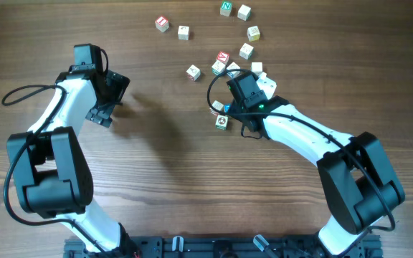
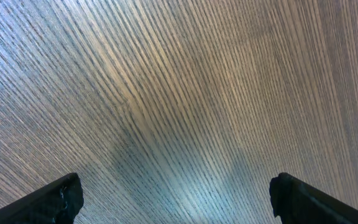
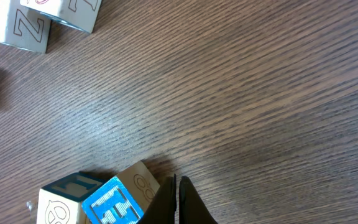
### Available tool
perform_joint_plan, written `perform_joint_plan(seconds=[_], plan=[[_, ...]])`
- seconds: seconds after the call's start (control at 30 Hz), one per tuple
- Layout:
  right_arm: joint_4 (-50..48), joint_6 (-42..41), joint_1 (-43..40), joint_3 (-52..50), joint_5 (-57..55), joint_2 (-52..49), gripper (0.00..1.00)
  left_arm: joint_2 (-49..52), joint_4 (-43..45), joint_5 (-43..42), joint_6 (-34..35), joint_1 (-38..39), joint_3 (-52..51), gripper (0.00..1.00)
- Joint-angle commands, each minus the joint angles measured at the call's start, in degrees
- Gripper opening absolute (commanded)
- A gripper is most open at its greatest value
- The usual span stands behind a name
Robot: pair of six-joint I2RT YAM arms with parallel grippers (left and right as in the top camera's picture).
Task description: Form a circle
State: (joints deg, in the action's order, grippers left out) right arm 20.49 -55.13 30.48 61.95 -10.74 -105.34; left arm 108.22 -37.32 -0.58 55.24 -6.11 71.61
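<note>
1. A dark, grainy wooden table fills every view. The cubes lie scattered over its far middle part, in a loose clump with a few strays. I see no ring among them.
2. My right gripper has its fingers pressed together with nothing between them, low at the near edge of the clump. My left gripper is spread wide and empty, well apart from every cube.
3. If I nudge with closed tips, I judge a cube could spin or slip sideways instead of sliding, because the contact is narrow. Two cubes sit touching there, so one push may drag both.
4. The right arm's body and its black cable sit right at the clump, so a careless sweep could knock neighbours out of place.
5. The right wrist view shows the fingertips just beside a blue-lettered cube and its pale neighbour. I cannot tell whether they touch. From overhead, the arm hides that spot.
6. Only the overhead view shows the whole spread. The left wrist view shows nothing but bare grain between its fingers.
</note>
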Motion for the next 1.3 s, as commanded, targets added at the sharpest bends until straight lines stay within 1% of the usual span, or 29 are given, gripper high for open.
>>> perform_joint_plan(seconds=[0.0,0.37,0.4,0.47,0.5,0.97,1.27], plan=[[-0.15,1.11,-0.13,-0.52,0.79,-1.18,0.05,0.76,0.00,-0.02,0.55,-0.07,0.17,1.00],[0.24,0.98,-0.13,-0.52,1.77,-1.18,0.05,0.76,0.00,-0.02,0.55,-0.07,0.17,1.00],[1.09,0.20,-0.13,-0.52,1.55,-1.18,0.05,0.76,0.00,-0.02,0.55,-0.07,0.17,1.00],[4.76,-5.55,-0.13,-0.52,0.68,-1.18,0.05,0.76,0.00,-0.02,0.55,-0.07,0.17,1.00],[5.95,-6.69,-0.13,-0.52,0.72,-1.18,0.05,0.76,0.00,-0.02,0.55,-0.07,0.17,1.00],[6.54,-6.49,-0.11,-0.46,9.09,-1.16,0.05,0.76,0.00,-0.02,0.55,-0.07,0.17,1.00],[5.22,-6.29,0.48,-0.46,10.45,-1.16,0.05,0.76,0.00,-0.02,0.55,-0.07,0.17,1.00]])
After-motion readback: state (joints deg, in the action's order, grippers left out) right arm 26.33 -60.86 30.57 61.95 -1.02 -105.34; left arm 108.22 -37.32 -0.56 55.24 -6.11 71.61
